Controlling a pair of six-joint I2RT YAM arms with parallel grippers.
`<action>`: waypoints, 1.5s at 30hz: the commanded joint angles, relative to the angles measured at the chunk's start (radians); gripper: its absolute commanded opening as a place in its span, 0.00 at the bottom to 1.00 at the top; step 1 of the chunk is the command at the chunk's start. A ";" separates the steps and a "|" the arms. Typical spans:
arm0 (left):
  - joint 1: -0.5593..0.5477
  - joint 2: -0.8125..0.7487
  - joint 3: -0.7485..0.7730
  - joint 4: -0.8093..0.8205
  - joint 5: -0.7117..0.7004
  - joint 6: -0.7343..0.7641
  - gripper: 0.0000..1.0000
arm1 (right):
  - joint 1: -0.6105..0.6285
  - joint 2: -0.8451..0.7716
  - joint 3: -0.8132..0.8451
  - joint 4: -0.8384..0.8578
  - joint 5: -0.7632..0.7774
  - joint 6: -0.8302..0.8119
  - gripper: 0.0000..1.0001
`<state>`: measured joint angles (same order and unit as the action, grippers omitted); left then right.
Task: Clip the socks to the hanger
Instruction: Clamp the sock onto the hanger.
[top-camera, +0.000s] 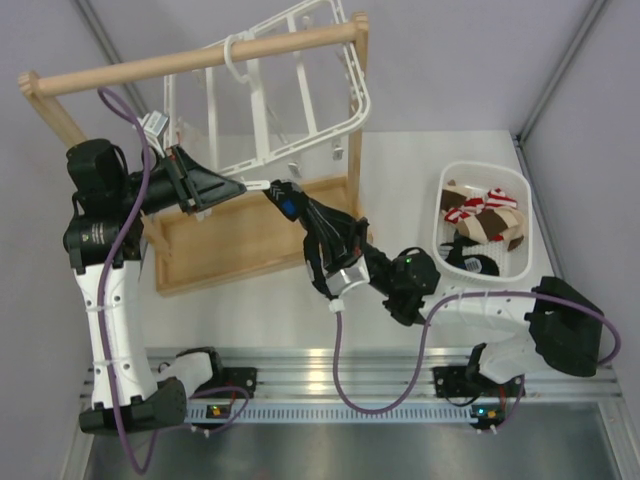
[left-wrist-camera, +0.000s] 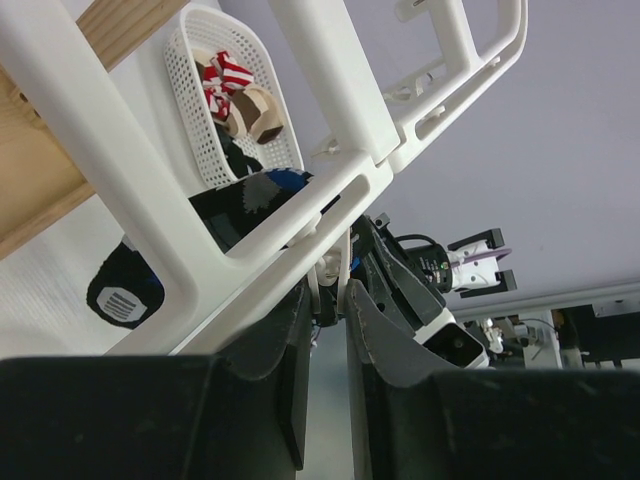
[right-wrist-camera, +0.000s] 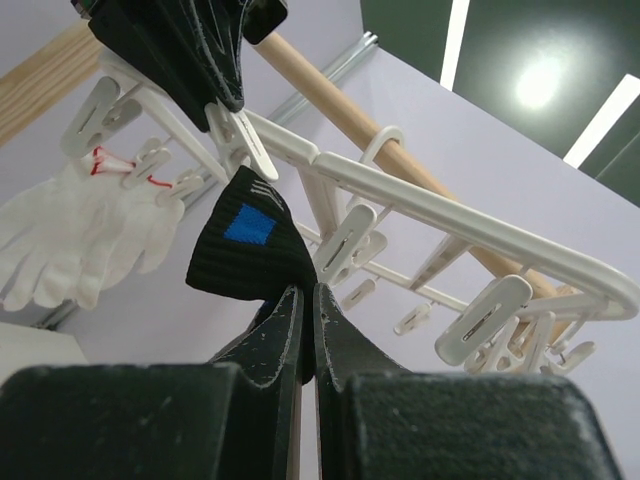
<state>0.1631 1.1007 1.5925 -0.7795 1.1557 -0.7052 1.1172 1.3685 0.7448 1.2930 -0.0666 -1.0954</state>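
Note:
The white hanger (top-camera: 300, 90) hangs by its hook from the wooden rail and tilts; it also shows in the left wrist view (left-wrist-camera: 330, 90) and the right wrist view (right-wrist-camera: 450, 215). My left gripper (top-camera: 240, 187) is shut on a small white clip (left-wrist-camera: 336, 268) at the hanger's near edge. My right gripper (top-camera: 296, 208) is shut on a black sock with a blue patch (right-wrist-camera: 245, 240) and holds it just below that clip (right-wrist-camera: 240, 135). The sock also shows in the top view (top-camera: 284, 197) and the left wrist view (left-wrist-camera: 250, 195). I cannot pick out the slim plain sock.
The light wooden rail stand (top-camera: 200, 55) with its base tray (top-camera: 230, 245) carries the hanger. A white basket (top-camera: 520, 195) at the right holds red-striped and tan socks and a black item (top-camera: 472, 263). Several free clips (right-wrist-camera: 490, 315) dangle from the hanger. White gloves (right-wrist-camera: 50, 235) show beyond.

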 joint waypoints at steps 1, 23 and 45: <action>0.003 -0.012 -0.008 0.060 0.047 -0.014 0.22 | 0.009 0.006 0.065 0.321 -0.021 0.029 0.00; 0.003 -0.027 -0.043 0.102 0.084 -0.043 0.25 | 0.010 0.063 0.145 0.307 -0.007 0.040 0.00; 0.016 -0.101 -0.045 0.002 0.030 0.055 0.79 | 0.010 0.063 0.068 0.315 -0.067 0.006 0.05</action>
<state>0.1699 1.0286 1.5490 -0.7517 1.1980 -0.6941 1.1172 1.4345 0.8352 1.2922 -0.1009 -1.0813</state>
